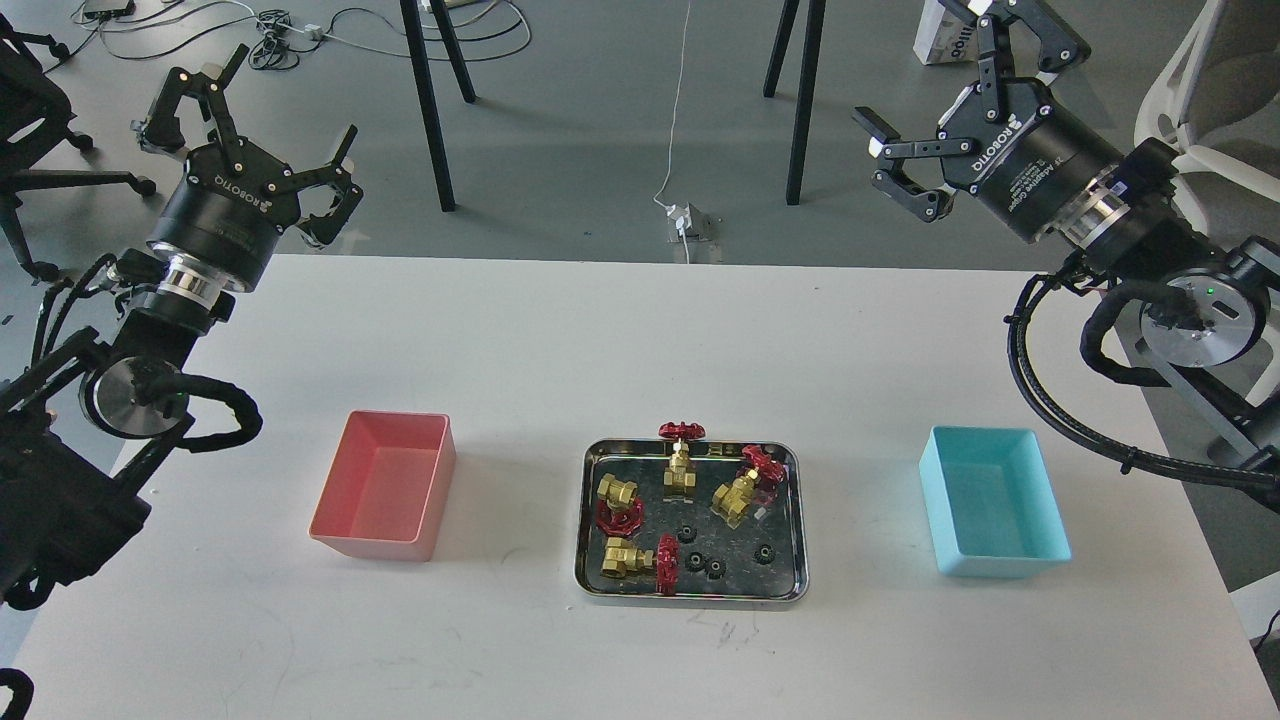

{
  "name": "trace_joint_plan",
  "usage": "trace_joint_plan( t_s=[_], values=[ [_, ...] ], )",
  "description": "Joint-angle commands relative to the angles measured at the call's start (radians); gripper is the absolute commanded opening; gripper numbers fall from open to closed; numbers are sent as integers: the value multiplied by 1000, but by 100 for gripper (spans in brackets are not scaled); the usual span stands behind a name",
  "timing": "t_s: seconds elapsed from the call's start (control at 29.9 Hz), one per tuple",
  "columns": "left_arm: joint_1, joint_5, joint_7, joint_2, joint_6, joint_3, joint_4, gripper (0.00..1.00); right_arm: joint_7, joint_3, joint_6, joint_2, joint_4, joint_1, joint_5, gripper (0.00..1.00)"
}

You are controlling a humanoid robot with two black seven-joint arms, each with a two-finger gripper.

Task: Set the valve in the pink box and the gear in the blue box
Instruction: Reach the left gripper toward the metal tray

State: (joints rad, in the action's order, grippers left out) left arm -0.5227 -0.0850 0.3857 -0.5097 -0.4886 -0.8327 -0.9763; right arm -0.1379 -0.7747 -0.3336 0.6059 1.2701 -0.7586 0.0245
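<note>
Several brass valves with red handwheels, one at the tray's back [681, 455], lie in a shiny steel tray [590, 520] at the table's middle. Several tiny black gears, one of them here [764, 553], lie in the tray's front part. The pink box [383, 484] stands left of the tray and looks empty. The blue box [990, 500] stands right of it and looks empty. My left gripper [250, 115] is open and empty, raised at the far left beyond the table's back edge. My right gripper [950, 95] is open and empty, raised at the far right.
The white table [560, 330] holds only the tray and two boxes. Beyond its back edge are black stand legs [800, 100], floor cables and a power adapter [686, 222]. A white chair [1215, 90] stands at the far right.
</note>
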Motion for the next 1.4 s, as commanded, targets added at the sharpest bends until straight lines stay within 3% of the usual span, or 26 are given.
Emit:
trace_joint_plan(
  t_s=[0.0, 0.27, 0.4, 0.5, 0.63, 0.83, 0.97, 1.1, 1.2, 1.37],
  values=[
    [87, -13, 59, 14, 0, -83, -68, 100, 0, -8, 2, 2, 2, 1, 0, 100],
    [78, 20, 88, -177, 0, -121, -447, 100, 0, -29, 2, 0, 2, 13, 0, 100],
    [-6, 144, 87, -320, 0, -73, -574, 100, 0, -35, 10, 0, 3, 15, 0, 100],
    [-150, 272, 88, -433, 0, 87, -587, 100, 0, -51, 13, 3, 3, 28, 0, 100],
    [-455, 537, 88, -553, 0, 425, -588, 100, 1, -80, 59, 8, -20, 35, 0, 100],
    [-877, 813, 90, -521, 0, 944, -646, 100, 8, -107, 93, 2, -87, 33, 0, 100],
    [-1063, 933, 101, -376, 154, 1226, -677, 100, 9, -118, 93, 5, -89, 33, 0, 100],
    [-1253, 1046, 103, -161, 376, 1513, -665, 100, 8, -118, 94, 15, -92, 39, 0, 100],
    [-1304, 1097, 103, -12, 539, 1621, -596, 99, 8, -118, 94, 15, -94, 59, 0, 100],
    [-1297, 1160, 103, 155, 744, 1666, -492, 100, 4, -118, 93, 18, -126, 79, 0, 100]
  ],
)
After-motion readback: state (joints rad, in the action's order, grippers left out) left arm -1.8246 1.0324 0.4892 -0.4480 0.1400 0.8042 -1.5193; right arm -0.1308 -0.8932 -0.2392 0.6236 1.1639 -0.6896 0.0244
